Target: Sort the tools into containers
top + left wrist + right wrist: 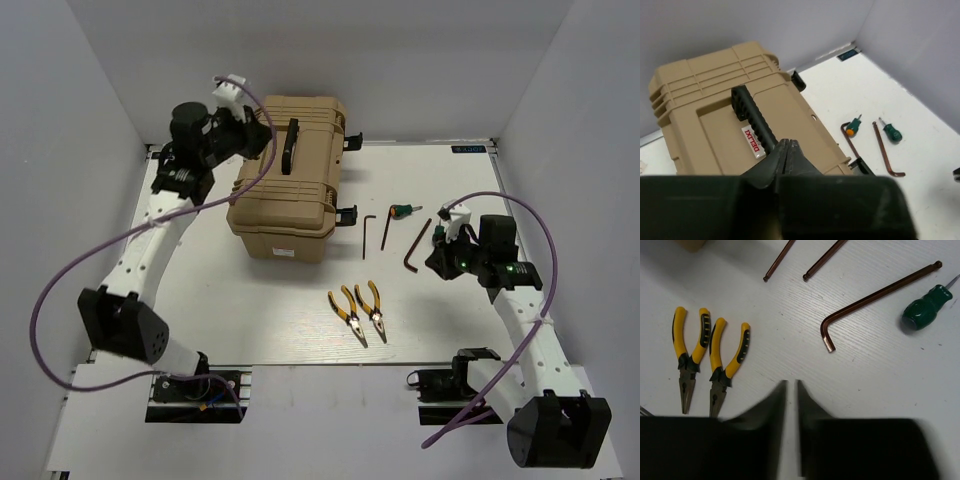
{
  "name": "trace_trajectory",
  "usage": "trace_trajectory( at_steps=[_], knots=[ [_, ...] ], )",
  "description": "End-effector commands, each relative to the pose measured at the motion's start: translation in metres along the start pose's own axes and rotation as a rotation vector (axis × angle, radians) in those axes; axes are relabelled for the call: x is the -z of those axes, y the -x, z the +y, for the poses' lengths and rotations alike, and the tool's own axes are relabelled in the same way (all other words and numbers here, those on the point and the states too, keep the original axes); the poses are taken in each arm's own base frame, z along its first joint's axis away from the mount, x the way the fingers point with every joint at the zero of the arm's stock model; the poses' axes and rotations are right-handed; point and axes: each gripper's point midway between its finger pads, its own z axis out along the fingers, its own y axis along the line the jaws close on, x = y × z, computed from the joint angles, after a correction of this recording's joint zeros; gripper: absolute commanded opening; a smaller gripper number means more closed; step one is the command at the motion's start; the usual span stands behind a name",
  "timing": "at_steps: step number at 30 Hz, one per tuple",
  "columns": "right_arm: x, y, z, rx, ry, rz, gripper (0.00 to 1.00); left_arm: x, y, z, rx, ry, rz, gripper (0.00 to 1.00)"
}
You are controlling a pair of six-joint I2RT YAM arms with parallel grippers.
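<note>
The tan toolbox [290, 180] is seen standing toward the back left of the white counter [270, 320], its ribbed lid closed and its black handle [752, 112] lying across the top. The left gripper [786, 145] is held above that lid, close to the near end of the handle, with its jaws pressed together and nothing caught between them. All the tools are laid out on the counter to the right of the toolbox, none of them inside it. Toward the front, a first pair of pliers [688, 362] and a second pair of pliers [720, 377], both with yellow-and-black handles, are placed side by side. Farther back, an L-shaped hex key [880, 294] is found just beside a green-handled screwdriver [925, 309], and two more dark rods [779, 260] [822, 260] are laid nearby, apart from each other. The right gripper [791, 387] is poised over bare counter between the pliers and the hex key, its jaws drawn in to a thin slit and nothing held.
</note>
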Motion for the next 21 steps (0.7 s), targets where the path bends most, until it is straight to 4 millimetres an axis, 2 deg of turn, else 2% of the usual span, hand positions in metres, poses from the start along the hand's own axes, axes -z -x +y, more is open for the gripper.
trace_trajectory(
  at_steps=[1, 2, 4, 5, 6, 8, 9, 12, 13, 14, 16, 17, 19, 21],
  knots=[
    [0.002, 0.006, 0.000, 0.004, -0.005, -0.001, 0.55, -0.014, -0.019, 0.001, -0.003, 0.062, 0.119, 0.06],
    [0.001, 0.007, -0.001, 0.001, -0.008, -0.003, 0.67, -0.030, -0.025, -0.003, -0.010, 0.053, 0.145, 0.00],
    [0.002, 0.005, -0.002, -0.001, -0.013, 0.001, 0.77, -0.043, -0.030, 0.002, -0.020, 0.115, 0.187, 0.00],
    [0.002, 0.007, -0.001, 0.004, -0.015, -0.003, 0.77, -0.052, -0.038, -0.003, -0.022, 0.122, 0.212, 0.10],
    [0.003, 0.006, -0.001, 0.002, -0.015, -0.002, 0.77, -0.064, -0.049, 0.006, -0.023, 0.173, 0.247, 0.47],
    [0.002, 0.004, -0.001, 0.000, -0.012, 0.005, 0.77, -0.075, -0.056, 0.007, -0.038, 0.220, 0.258, 0.61],
    [0.002, 0.004, 0.000, -0.001, -0.009, 0.005, 0.77, -0.079, -0.060, 0.007, -0.050, 0.232, 0.273, 0.73],
    [0.003, 0.004, 0.000, 0.001, -0.008, 0.007, 0.78, -0.091, -0.075, 0.012, -0.072, 0.286, 0.314, 0.74],
    [0.003, 0.003, 0.000, 0.001, -0.007, 0.010, 0.78, -0.096, -0.072, 0.009, -0.081, 0.300, 0.313, 0.74],
    [0.004, 0.003, 0.001, 0.004, -0.005, 0.007, 0.78, -0.097, -0.089, 0.023, -0.089, 0.367, 0.363, 0.74],
    [0.004, 0.004, 0.000, 0.007, -0.008, 0.005, 0.78, -0.100, -0.098, 0.021, -0.108, 0.406, 0.387, 0.74],
    [0.004, 0.003, 0.002, 0.007, -0.001, 0.007, 0.78, -0.097, -0.097, 0.028, -0.117, 0.451, 0.384, 0.73],
    [0.004, 0.002, 0.002, 0.004, 0.002, 0.009, 0.78, -0.095, -0.108, 0.029, -0.136, 0.467, 0.412, 0.73],
    [0.004, 0.002, 0.005, 0.008, 0.014, 0.008, 0.78, -0.093, -0.096, 0.025, -0.132, 0.453, 0.363, 0.73]
  ],
)
